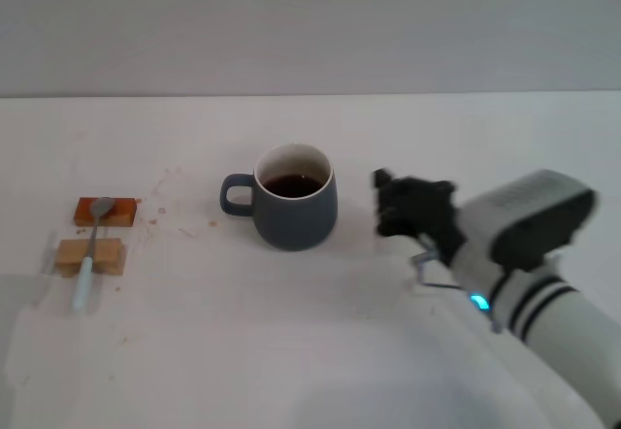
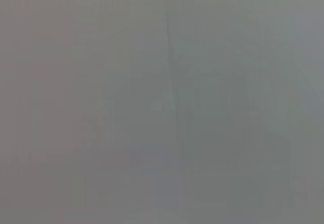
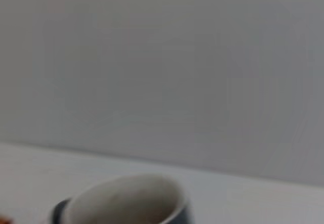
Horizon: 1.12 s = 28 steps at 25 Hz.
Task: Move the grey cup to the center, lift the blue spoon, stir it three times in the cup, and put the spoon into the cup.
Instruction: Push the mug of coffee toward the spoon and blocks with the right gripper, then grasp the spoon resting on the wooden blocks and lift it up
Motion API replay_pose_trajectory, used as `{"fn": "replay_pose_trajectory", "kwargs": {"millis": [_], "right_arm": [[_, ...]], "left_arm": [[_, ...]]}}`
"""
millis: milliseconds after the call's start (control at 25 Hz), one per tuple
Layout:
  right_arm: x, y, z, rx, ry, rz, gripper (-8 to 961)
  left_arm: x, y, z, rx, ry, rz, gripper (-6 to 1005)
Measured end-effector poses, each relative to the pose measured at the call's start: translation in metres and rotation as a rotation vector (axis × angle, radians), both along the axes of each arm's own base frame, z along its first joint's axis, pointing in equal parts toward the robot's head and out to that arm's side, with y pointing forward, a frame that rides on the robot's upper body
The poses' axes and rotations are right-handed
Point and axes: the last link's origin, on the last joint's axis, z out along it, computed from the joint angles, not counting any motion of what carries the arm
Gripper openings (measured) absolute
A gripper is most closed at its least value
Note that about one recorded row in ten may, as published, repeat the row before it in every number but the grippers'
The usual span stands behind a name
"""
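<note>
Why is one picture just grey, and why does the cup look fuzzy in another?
Left wrist view: only a plain grey surface, nothing to focus on. Right wrist view: the cup sits at the edge, blurred and cut off. Head view: the cup is sharp, the right pincer slightly blurred.

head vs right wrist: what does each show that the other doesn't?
Head only: the blue spoon lying across the orange block and tan block, the dark liquid in the cup, its handle pointing toward the robot's left, and the right hand beside the cup, apart from it. Right wrist only: nothing extra, just blank wall. Both: the grey cup on the white table.
</note>
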Motion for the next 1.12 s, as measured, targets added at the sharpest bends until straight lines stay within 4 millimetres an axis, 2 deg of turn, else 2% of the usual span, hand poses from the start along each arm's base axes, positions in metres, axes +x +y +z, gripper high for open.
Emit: {"fn": "replay_pose_trajectory", "kwargs": {"millis": [400,600,760,1120], "right_arm": [[0.050,-0.006,0.055,0.276,0.025,-0.039,-2],[0.070,-0.006,0.074,0.361,0.020,-0.102,-2],[0.079,-0.005,0.082,0.390,0.009,-0.130,-2],[0.082,-0.006,0.083,0.395,0.001,-0.139,-2]], "left_arm": [[0.008,-0.025,-0.028,-0.126,-0.009,-0.038,805],[0.014,-0.034,-0.043,-0.202,-0.014,-0.062,795],[0.017,-0.036,-0.054,-0.255,-0.017,-0.067,788],[0.016,-0.028,-0.070,-0.343,-0.016,-0.018,771]]}}
